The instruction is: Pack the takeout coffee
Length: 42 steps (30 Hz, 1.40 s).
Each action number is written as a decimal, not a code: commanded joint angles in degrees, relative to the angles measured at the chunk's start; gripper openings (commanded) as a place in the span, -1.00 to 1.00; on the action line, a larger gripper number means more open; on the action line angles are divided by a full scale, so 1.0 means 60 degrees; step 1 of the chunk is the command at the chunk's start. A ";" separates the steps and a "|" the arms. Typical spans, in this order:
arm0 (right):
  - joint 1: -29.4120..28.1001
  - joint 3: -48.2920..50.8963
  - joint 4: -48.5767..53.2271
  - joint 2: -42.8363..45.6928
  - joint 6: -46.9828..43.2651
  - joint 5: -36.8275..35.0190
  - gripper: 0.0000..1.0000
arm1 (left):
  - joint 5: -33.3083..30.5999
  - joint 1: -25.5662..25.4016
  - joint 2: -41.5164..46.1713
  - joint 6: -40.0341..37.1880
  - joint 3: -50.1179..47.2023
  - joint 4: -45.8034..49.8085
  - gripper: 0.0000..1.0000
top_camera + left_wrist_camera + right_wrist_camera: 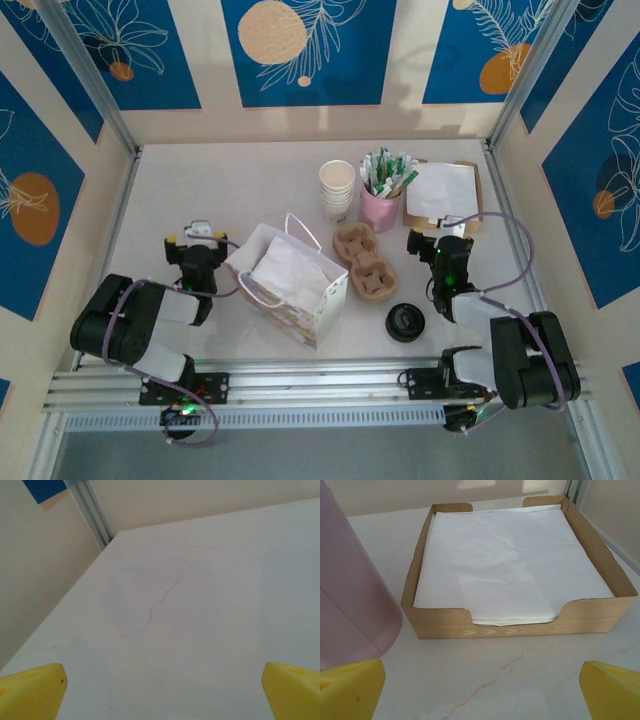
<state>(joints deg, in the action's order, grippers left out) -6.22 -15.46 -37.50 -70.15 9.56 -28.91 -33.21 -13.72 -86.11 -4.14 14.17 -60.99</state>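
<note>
Left gripper [161, 692] spread wide, empty, over bare worktop [210, 610] near left edge. Right gripper [481, 692] likewise agape, empty, facing napkin tray [440, 623] at back-right corner.

- I'm seeing bare table [200, 630] stretching ahead of the left gripper [162, 692], open all the way to the wall [45, 580].
- The paper bag [290, 280] is standing just right of that gripper, closing off the middle.
- The napkin tray [440, 622] is blocking the way straight ahead of the right gripper [480, 690], and the pink cup [350, 595] is crowding its left side.
- The cup carrier [365, 262] is filling the gap between bag and right gripper.
- Behind the stack of cups [337, 190], the table is lying open.
</note>
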 commanded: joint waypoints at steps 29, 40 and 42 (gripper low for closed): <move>0.0167 -0.0773 -0.2184 -0.2212 -0.0510 0.0975 0.99 | 0.2562 0.0896 -0.0624 0.0184 0.0904 0.0455 1.00; 0.0404 -0.0957 -0.2401 -0.2871 -0.0458 0.1587 0.99 | 0.2570 0.0893 -0.0648 0.0163 0.0904 0.0412 1.00; 0.0482 -0.1106 -0.1971 -0.2815 -0.0359 0.1640 0.99 | 0.2561 0.0892 -0.0649 0.0163 0.0904 0.0412 1.00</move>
<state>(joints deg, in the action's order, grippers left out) -4.10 -20.64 -49.06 -86.56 6.90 -20.08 -18.83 -8.99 -89.73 -4.38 18.61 -58.65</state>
